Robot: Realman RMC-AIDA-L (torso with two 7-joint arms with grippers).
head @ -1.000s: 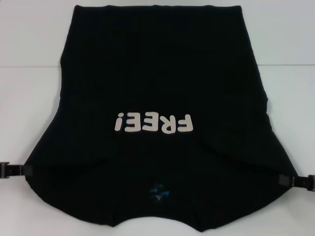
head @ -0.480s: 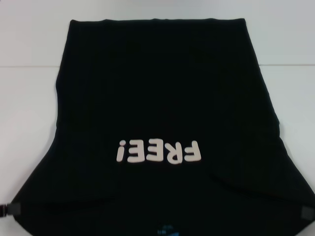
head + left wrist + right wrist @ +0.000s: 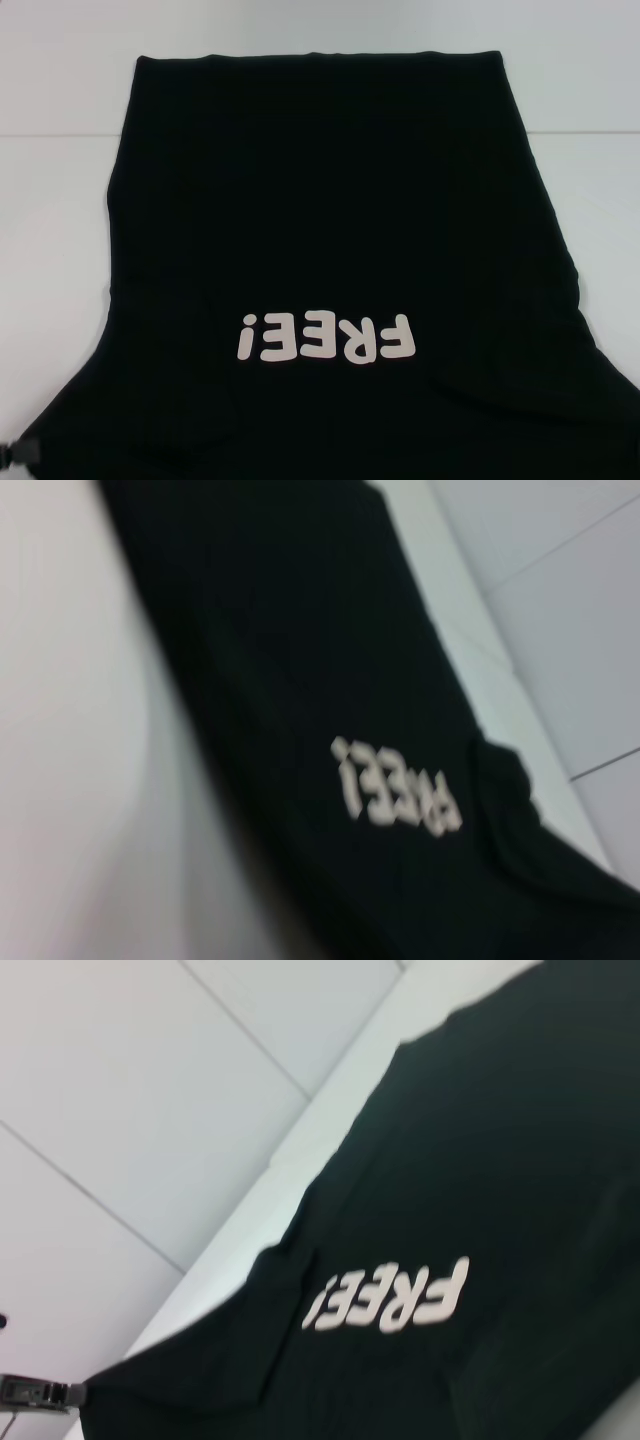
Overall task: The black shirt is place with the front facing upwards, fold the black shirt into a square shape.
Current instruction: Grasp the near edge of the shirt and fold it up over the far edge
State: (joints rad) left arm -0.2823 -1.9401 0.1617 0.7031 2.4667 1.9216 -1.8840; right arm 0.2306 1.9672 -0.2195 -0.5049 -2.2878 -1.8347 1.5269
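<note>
A white table (image 3: 60, 200) carries the black shirt (image 3: 330, 200), spread front up with its far hem lying flat, well away from the left gripper (image 3: 15, 452) at its near corner

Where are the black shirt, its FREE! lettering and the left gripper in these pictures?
black shirt (image 3: 320, 190): head view, plain fabric in mid-body.
FREE! lettering (image 3: 325, 338): head view, middle letters of the print.
left gripper (image 3: 18, 453): head view, dark hardware at the shirt's near left corner.

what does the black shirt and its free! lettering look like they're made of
The black shirt looks like soft matte knit fabric, probably cotton jersey: it drapes and creases without shine. The "FREE!" lettering looks like a flat, pale, opaque print or transfer, with crisp edges; which one cannot be told.
</note>
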